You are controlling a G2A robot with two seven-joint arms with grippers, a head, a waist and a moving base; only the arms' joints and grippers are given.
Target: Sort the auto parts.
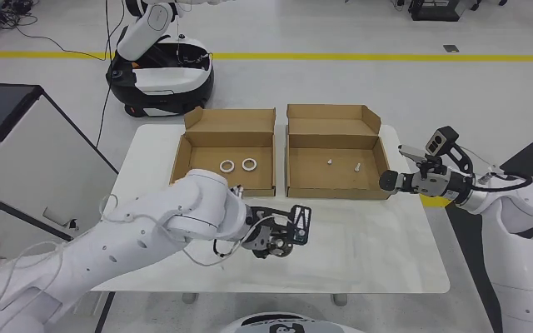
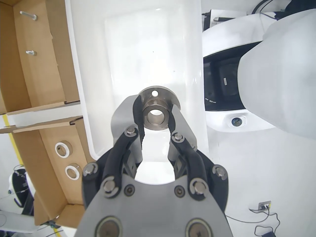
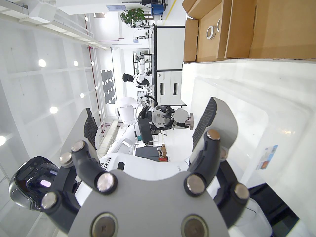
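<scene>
My left claw (image 2: 156, 104) is clamped tight on a shiny metal flanged bushing (image 2: 156, 124). The bushing is a round flat plate with a small hole, and a short hollow tube sticks out of it. The claw holds it over a clear plastic bin (image 2: 71, 38) with rounded corners. The bin sits on the smooth white tabletop (image 1: 375, 250), in front of two open boxes.

The left cardboard box (image 1: 179, 158) holds two smooth white rings (image 1: 226, 166) (image 1: 249, 164), lying flat side by side. The right cardboard box (image 1: 333, 125) stands just beside it. It holds two small silver bolts (image 1: 330, 162) (image 1: 357, 166), lying apart.

My right claw (image 3: 149, 106) hangs by that box's outer wall. Its ribbed black pads (image 3: 205, 117) are spread wide with nothing between them.
</scene>
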